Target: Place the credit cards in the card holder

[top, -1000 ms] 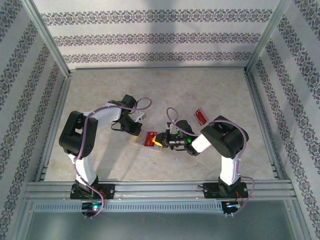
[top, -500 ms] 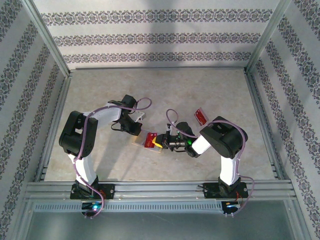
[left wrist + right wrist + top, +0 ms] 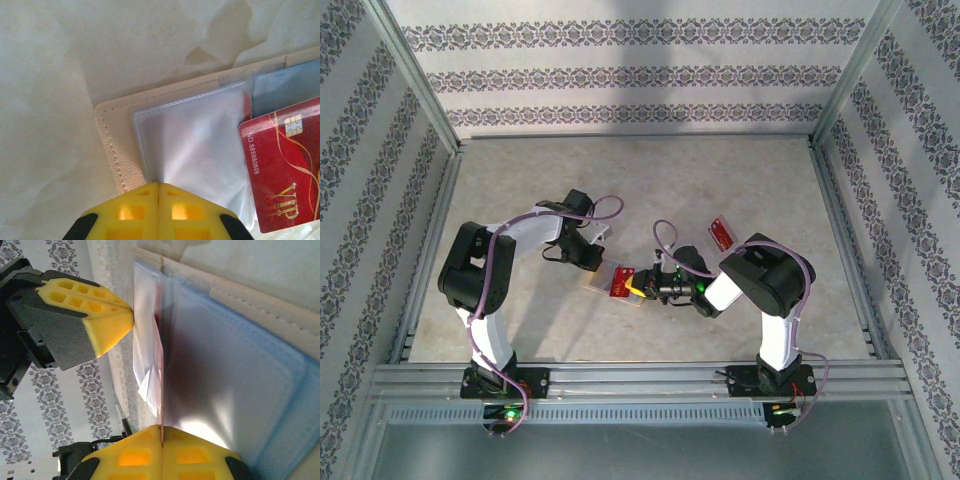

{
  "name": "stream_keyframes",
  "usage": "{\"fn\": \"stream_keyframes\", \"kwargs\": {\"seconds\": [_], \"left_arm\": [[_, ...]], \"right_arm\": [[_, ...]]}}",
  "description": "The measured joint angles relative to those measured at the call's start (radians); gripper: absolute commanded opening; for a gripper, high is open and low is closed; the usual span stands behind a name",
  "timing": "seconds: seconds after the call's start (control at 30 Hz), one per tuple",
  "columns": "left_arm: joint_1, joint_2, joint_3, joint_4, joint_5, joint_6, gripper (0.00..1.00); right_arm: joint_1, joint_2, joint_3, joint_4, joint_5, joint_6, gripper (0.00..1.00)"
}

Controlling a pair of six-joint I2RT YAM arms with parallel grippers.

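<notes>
Card holder (image 3: 114,150) lying open on the bench (image 3: 720,180)
Right fingers (image 3: 165,438) are clamping a credit card (image 3: 285,170); left fingers (image 3: 158,194), pressed together, are touching a clear sleeve (image 3: 195,150).

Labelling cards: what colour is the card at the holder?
Card is red, gold lettering; left wrist view.

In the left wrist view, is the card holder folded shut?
No, the card holder lies open on the table, with its clear inner pockets facing up and a red card partly over them.
</notes>
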Motion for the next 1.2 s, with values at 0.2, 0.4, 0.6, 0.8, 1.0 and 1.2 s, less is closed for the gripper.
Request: {"fn": "stream_keyframes", "kwargs": {"seconds": [0.2, 0.4, 0.6, 0.8, 1.0, 1.2], "left_arm": [[-0.003, 0.0, 0.0, 0.0, -0.001, 0.0, 0.0], [-0.005, 0.0, 0.001, 0.0, -0.004, 0.0, 0.0], [-0.005, 0.0, 0.001, 0.0, -0.004, 0.001, 0.0], [-0.005, 0.0, 0.001, 0.0, -0.004, 0.001, 0.0], [-0.005, -0.003, 0.0, 0.0, -0.004, 0.001, 0.0], [-0.006, -0.007, -0.005, 0.001, -0.005, 0.0, 0.0]], "right_arm": [[0.009, -0.01, -0.016, 0.005, -0.001, 0.0, 0.0], [0.009, -0.01, -0.016, 0.005, -0.001, 0.0, 0.0], [0.008, -0.01, -0.016, 0.006, -0.001, 0.001, 0.0], [0.008, -0.005, -0.006, 0.005, 0.017, 0.008, 0.0], [-0.003, -0.003, -0.002, 0.008, 0.046, 0.018, 0.0], [-0.002, -0.003, -0.003, 0.015, 0.066, 0.034, 0.0]]}}
